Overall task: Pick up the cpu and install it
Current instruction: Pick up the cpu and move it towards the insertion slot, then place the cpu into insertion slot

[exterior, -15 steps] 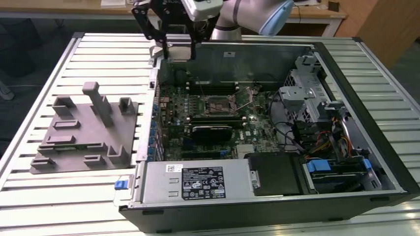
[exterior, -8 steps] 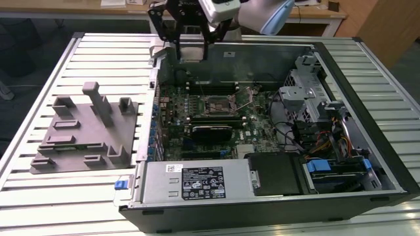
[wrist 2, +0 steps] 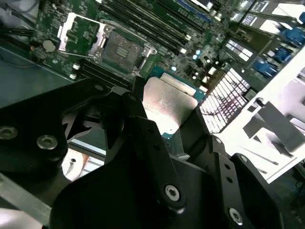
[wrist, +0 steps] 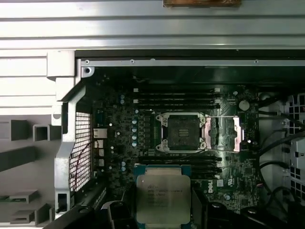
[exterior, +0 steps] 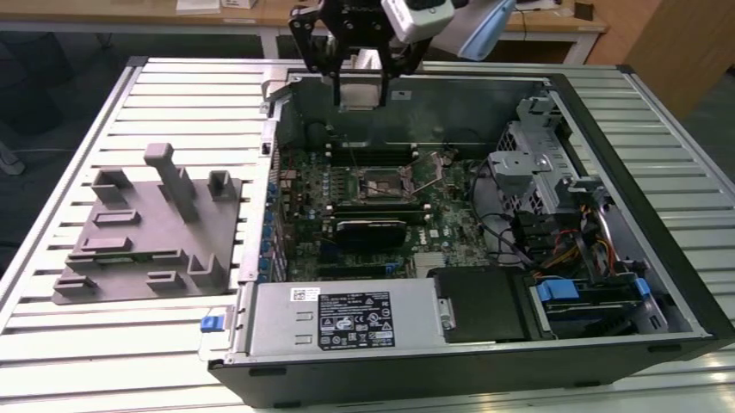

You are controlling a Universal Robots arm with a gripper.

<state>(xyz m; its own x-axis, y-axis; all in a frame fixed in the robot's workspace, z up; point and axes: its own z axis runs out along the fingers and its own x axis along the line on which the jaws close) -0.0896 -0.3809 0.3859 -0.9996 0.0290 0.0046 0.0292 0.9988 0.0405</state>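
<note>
One gripper (exterior: 365, 86): clamped on the cpu, its fingers (wrist 2: 198, 123) pressing two opposite edges.
Cpu (wrist: 163, 196): held in the air, clear of the board, with its silver top facing both wrist cameras (the contact side is hidden).
Key relation: the socket (wrist: 183, 132) lies below the cpu. In the exterior view it is nearer the camera than the gripper, which hangs by the case's far wall. The two are well apart.
Alignment: in the first wrist view the cpu's edges run parallel with the socket's edges. How level the chip sits I cannot tell.
In between: a bank of memory slots (wrist: 176, 162) lies between cpu and socket in the first wrist view.
Socket state: open, with its plate (wrist: 221, 133) folded out to one side and the dark square bed bare.
Case (exterior: 608, 146): lies on its side, open upward. It holds the board (exterior: 305, 172), a power supply (exterior: 344, 318) at the near end, and a drive cage (exterior: 522, 172) and cables (exterior: 574, 249) on the exterior view's right.
Tray (exterior: 150, 232): grey with upright posts, just beside the case on the exterior view's left. What its recesses hold I cannot tell.
Table (exterior: 69, 344): slatted metal, carrying both case and tray.
Progress: by my reading the pick-up is done and the install is not.
</note>
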